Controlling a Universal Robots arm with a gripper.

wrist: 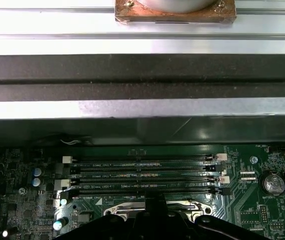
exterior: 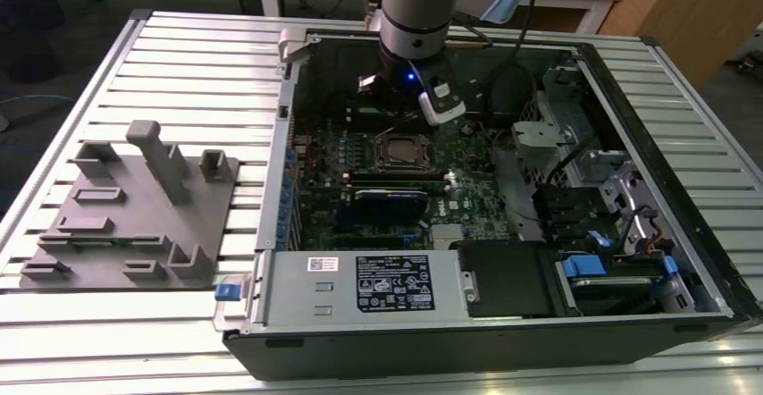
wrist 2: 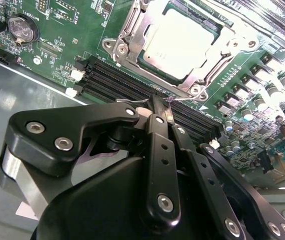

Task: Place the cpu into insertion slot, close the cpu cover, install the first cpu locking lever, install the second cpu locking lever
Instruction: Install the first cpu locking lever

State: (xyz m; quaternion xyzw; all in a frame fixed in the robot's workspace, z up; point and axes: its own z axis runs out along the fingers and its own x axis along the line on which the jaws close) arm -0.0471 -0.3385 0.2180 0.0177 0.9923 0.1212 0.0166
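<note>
The cpu (wrist 2: 182, 42), with its dull silver top, lies flat in the insertion slot (exterior: 399, 152) on the green motherboard. The cpu cover (wrist 2: 132, 35) is down around it, and the chip shows through its window. My gripper (wrist 2: 161, 107) hangs just above the socket's edge that faces the memory slots, its black fingers pressed together with nothing between them. A thin silver lever wire (wrist 2: 185, 99) runs along that edge right at the fingertips; I cannot tell whether they touch it. In the exterior view the gripper (exterior: 399, 113) sits over the socket's far side.
Black memory slots (wrist: 142, 175) lie between the socket and the case wall (wrist: 142, 75). A coin battery (wrist 2: 21, 28) sits on the board nearby. A black card (exterior: 391, 200) and the power supply (exterior: 357, 283) lie nearer the front. A grey fixture plate (exterior: 131, 225) stands outside the case.
</note>
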